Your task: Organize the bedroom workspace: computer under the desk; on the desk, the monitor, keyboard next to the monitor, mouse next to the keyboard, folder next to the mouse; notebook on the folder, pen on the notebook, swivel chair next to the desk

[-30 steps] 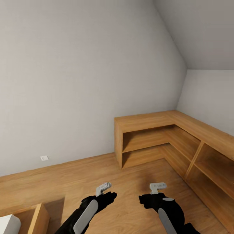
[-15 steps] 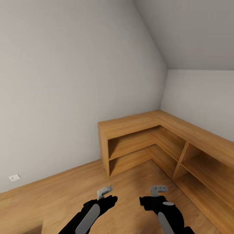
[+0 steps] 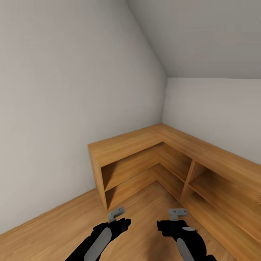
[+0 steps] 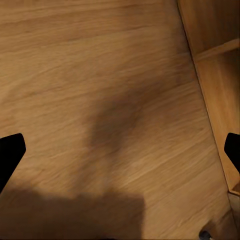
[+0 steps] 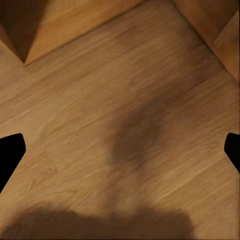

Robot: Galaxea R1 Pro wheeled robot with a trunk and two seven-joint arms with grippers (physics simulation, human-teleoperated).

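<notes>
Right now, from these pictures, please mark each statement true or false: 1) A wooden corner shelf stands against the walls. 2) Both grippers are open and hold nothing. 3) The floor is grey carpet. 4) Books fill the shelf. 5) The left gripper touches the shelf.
1) True: the L-shaped wooden shelf sits in the corner where two walls meet.
2) True: the left gripper and the right gripper are open, with nothing between the fingers.
3) False: the floor is wood.
4) False: the compartments in view hold nothing.
5) False: it hangs above the floor, apart from the shelf.

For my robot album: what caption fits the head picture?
Both grippers hang open over the floor facing a corner shelf.
</notes>
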